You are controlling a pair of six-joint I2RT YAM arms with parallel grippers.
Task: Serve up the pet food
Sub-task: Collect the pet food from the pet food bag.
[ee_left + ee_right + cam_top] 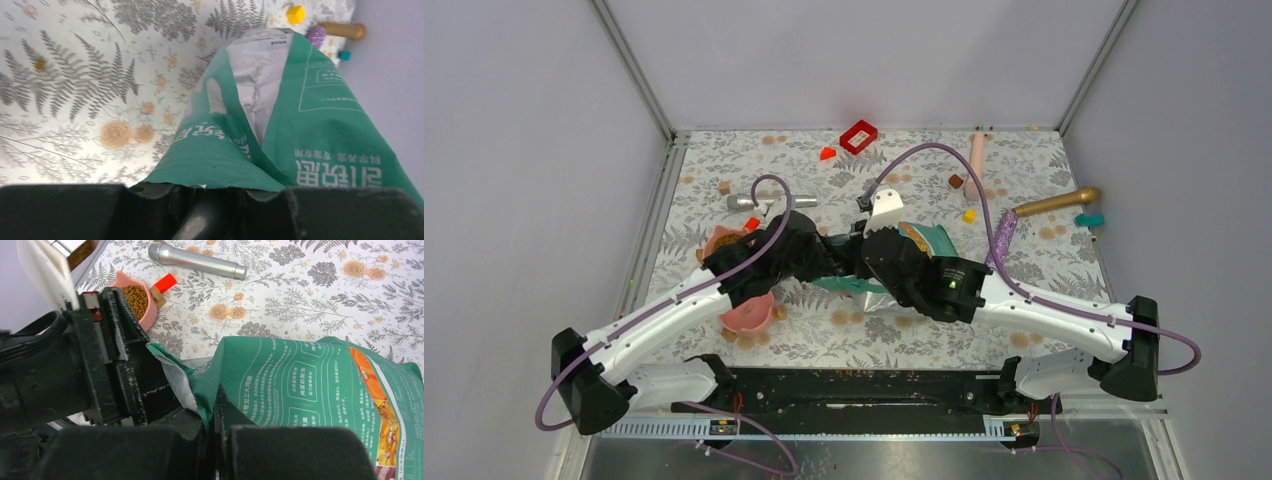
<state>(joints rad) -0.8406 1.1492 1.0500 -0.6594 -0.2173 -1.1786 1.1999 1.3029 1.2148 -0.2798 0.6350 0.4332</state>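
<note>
Surface [904, 335]: fern-and-rose print; carries everything listed below.

Pouch [300, 385]: teal-green and white, at centre between your two arms, torn mouth turned toward the left arm.

Left hand [210, 200]: clenched on a scoop's handle, the scoop inside the pouch's mouth.

Right hand [214, 432]: pinched tight on the pouch's torn edge, just beside the left.

Pink bowl [150, 315]: beyond your left hand, near the pouch mouth but off to its side.

Pet food [135, 297]: brown kibble lying in that bowl; whatever the pouch holds is hidden.

Step in hand, as judged: mouth held open for scooping. Next move: draw the loaded scoop out of the pouch, bring it over the bowl, tip gently, and let neither grip slacken.
</note>
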